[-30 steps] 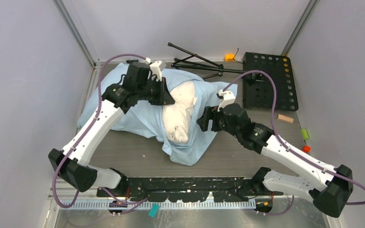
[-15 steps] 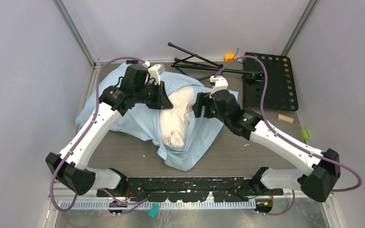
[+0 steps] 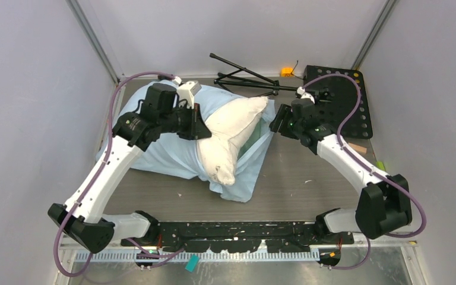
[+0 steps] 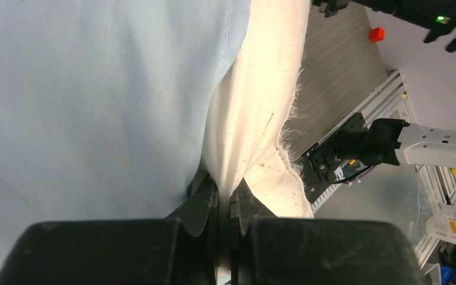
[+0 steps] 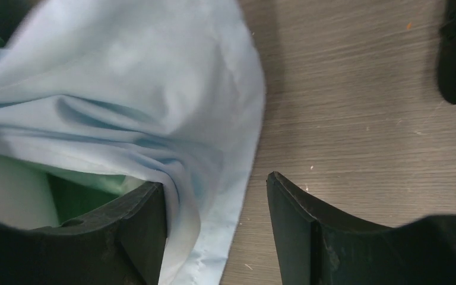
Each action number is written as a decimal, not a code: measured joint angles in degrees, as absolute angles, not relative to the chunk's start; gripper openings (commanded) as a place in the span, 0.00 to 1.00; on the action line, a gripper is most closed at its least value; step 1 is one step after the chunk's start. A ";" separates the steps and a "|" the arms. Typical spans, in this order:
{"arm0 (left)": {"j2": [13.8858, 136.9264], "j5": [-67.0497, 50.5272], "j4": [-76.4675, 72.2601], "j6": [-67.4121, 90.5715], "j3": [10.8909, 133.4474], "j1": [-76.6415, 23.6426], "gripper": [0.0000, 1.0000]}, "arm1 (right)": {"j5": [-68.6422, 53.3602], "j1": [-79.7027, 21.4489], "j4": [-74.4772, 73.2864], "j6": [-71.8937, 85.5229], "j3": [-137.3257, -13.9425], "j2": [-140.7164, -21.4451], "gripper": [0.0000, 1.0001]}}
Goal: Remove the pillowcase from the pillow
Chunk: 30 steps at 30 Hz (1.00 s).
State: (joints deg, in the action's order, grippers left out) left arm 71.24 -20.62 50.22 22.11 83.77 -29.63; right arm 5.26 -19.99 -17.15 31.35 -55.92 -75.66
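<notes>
The white pillow [image 3: 228, 133] lies across the table, partly out of the light blue pillowcase [image 3: 166, 151], whose mint green inside [image 3: 250, 141] shows at its right side. My left gripper [image 3: 199, 122] is shut on a fold of the pillow; in the left wrist view the white fabric [image 4: 255, 95] runs between the closed fingers [image 4: 199, 208], with the blue pillowcase [image 4: 95, 89] to the left. My right gripper [image 3: 278, 122] is open beside the pillowcase's right edge. In the right wrist view the blue cloth [image 5: 154, 107] drapes over the left finger [image 5: 136, 219], with nothing gripped.
A black folded tripod [image 3: 246, 77] lies at the back. A black perforated plate [image 3: 338, 101] sits back right, with an orange block [image 3: 286, 72], a wooden block [image 3: 357, 148] and small green and red pieces [image 3: 380, 169] nearby. Bare table [image 5: 362, 119] lies right of the pillowcase.
My right gripper has drawn back to the right, off the pillow. My left arm has moved only slightly and the pillow's far end has come further out of the pillowcase.
</notes>
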 measured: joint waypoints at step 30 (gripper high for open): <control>75.40 -43.77 22.00 44.86 86.50 -27.68 0.00 | -14.15 -16.16 -6.68 40.73 -57.69 -87.59 0.89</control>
